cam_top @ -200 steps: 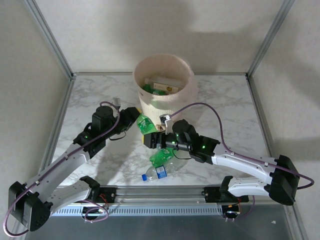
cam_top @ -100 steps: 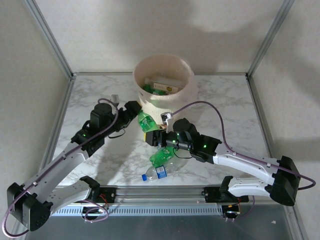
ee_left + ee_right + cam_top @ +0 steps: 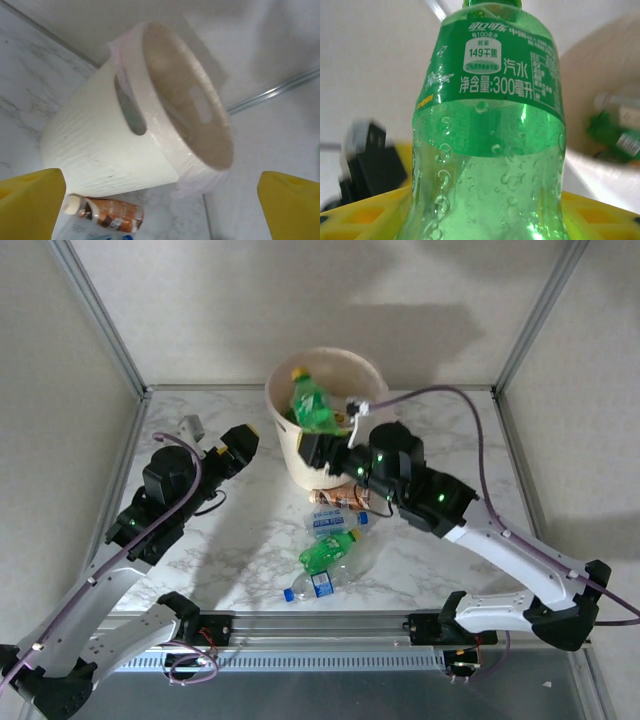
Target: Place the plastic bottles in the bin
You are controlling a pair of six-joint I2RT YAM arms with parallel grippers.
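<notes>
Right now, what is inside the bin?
Green bottles lie in the bin. The bottle in the right hand hangs above the opening and hides the rest.

White print on the green bottle (image 3: 487,170), on its label (image 3: 490,75)
It reads "149千焦", "汽水" and "净含量:300毫升"; the smaller characters alongside are illegible.

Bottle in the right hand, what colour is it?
The bottle is clear green with a darker green label and white writing; the right wrist view shows it best.
</notes>
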